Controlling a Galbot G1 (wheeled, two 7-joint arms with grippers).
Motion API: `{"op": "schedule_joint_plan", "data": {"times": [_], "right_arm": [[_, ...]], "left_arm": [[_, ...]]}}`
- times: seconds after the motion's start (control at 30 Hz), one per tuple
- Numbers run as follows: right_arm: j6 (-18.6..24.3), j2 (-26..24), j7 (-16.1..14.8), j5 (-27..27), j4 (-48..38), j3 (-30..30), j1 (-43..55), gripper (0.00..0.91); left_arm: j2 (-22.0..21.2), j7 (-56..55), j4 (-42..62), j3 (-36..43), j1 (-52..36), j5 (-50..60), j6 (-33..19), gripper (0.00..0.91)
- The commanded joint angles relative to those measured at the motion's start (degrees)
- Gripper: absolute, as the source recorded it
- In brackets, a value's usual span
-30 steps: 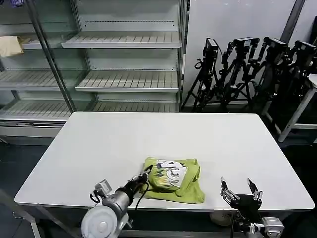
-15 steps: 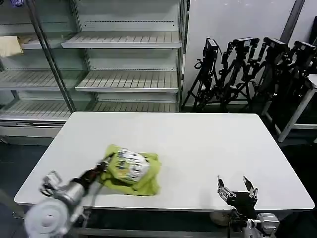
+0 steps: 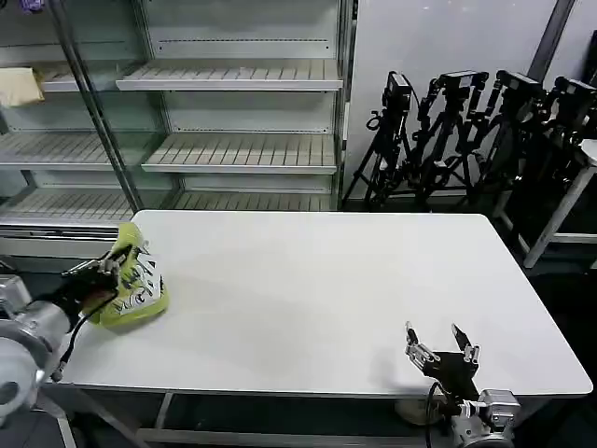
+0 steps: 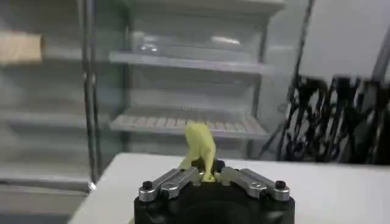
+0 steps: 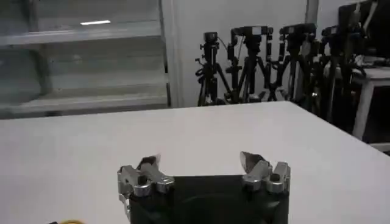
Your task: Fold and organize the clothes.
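At the table's (image 3: 308, 280) left edge the left gripper (image 3: 101, 277) pinches the bunched lime T-shirt (image 3: 138, 280) shut between its fingers — probably setting it aside, folded — while the right gripper (image 3: 438, 347) waits spread open, empty, near the front edge.

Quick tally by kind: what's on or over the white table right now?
Lime short-sleeved soft-fabric T-shirts: 1, bunched at the table's left edge, gripped by the left gripper
Grippers: 2, the left shut on the shirt, the right gripper open over the table's near right edge
Total: 3
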Motion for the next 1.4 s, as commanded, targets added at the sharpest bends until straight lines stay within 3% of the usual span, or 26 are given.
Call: {"op": "schedule_joint_plan", "data": {"times": [0.03, 0.1, 0.2, 0.43, 0.63, 1.0, 1.4], "right_arm": [[0.33, 0.38, -0.01, -1.58, 0.03, 0.65, -0.8, 0.907], [0.49, 0.51, -0.06, -2.38, 0.37, 0.96, -1.59, 0.907], [0.57, 0.73, -0.06, -3.17, 0.96, 1.46, -2.55, 0.907], [1.16, 1.82, -0.29, -4.81, 1.89, 2.67, -5.24, 0.907], [1.3, 2.97, -0.42, -5.88, 2.2, 2.52, -6.02, 0.907], [1.15, 4.07, -0.47, -6.5, 2.91, 2.68, -6.46, 0.907], [1.19, 3.46, -0.67, -6.21, 4.03, 3.17, -7.29, 0.907]], "left_arm": [[-3.82, 1.41, 0.02, 29.09, -2.86, 47.89, 0.14, 0.03], [-9.8, 0.8, 3.16, 38.38, -6.31, 57.94, 0.25, 0.03], [-14.57, 0.07, 5.15, 44.45, -10.12, 63.24, 0.91, 0.03], [-18.1, 0.52, 3.69, 52.15, -16.53, 63.36, 1.5, 0.03], [-23.27, 0.16, 10.1, 60.14, -23.47, 61.7, 1.53, 0.03], [-36.53, -4.05, 22.97, 66.15, -29.45, 57.27, 1.55, 0.03], [-48.19, -14.32, 29.93, 64.86, -34.85, 36.63, 1.04, 0.03]]}}
